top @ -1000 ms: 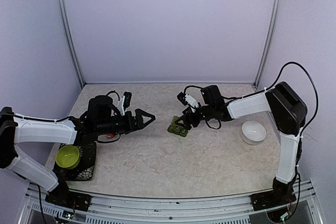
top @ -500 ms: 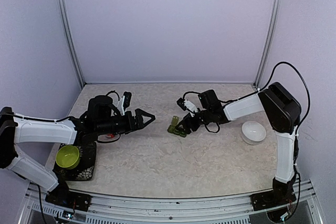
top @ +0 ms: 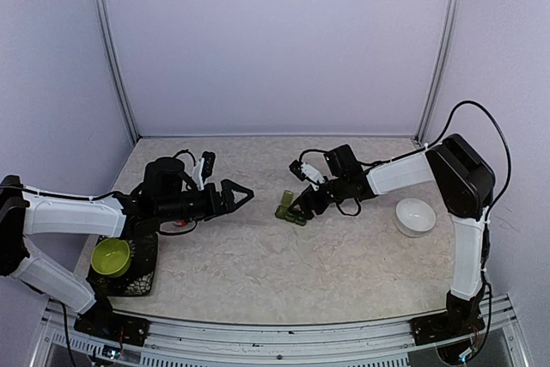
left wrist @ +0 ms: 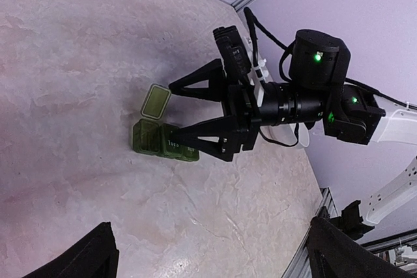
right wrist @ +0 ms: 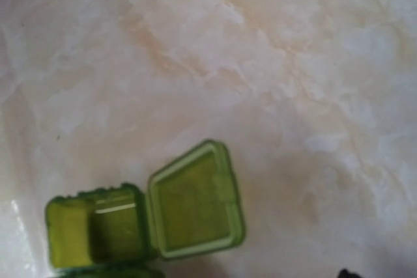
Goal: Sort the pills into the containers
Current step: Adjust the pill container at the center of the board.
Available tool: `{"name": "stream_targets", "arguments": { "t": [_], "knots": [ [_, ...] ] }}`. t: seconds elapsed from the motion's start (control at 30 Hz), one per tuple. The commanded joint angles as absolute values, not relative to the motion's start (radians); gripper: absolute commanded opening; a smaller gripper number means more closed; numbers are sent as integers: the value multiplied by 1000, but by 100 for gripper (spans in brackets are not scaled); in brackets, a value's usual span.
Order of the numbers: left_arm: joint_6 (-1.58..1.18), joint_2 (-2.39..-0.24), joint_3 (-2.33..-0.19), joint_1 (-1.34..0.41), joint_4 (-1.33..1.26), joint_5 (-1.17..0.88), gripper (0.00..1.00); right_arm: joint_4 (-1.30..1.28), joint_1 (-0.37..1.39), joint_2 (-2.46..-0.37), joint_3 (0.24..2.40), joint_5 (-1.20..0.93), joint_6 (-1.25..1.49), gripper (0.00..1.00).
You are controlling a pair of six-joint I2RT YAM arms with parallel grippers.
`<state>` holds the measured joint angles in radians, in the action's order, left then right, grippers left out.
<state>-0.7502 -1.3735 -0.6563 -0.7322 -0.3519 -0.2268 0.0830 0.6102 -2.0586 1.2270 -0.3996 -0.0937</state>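
The containers [top: 290, 212] are a short dark green pill box at mid-table. Its end cell [right wrist: 98, 232] stands open, with the lid [right wrist: 195, 203] swung out flat beside it. In the left wrist view, my right gripper [left wrist: 174, 112] is open just right of the box [left wrist: 161, 141]. Its lower finger [left wrist: 195, 141] lies over the shut cells and its upper finger [left wrist: 195, 86] is beyond the lid [left wrist: 156, 101]. My left gripper [top: 238, 194] hangs open well left of the box, holding nothing. No pills show in any view, and the open cell looks empty.
A white bowl [top: 415, 217] sits right of the right gripper. A lime-green bowl [top: 110, 255] rests on a black stand [top: 142, 268] at the near left. A small red and white thing [top: 180, 223] lies partly hidden under the left arm.
The box's end lid has swung open. My right gripper has shifted slightly lower over the box, and its jaws have spread a little. The left arm has stayed still.
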Motion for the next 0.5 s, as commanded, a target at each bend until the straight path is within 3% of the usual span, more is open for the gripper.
{"name": "stream_targets", "arguments": {
  "t": [0.0, 0.47],
  "knots": [
    [-744, -1372, -637, -735, -391, -216, 99, 2, 606, -1988, 1263, -415, -110, 85],
    [-750, -1392, -633, -736, -415, -222, 99, -21, 627, -1921, 1143, -338, -132, 91]
  ]
}}
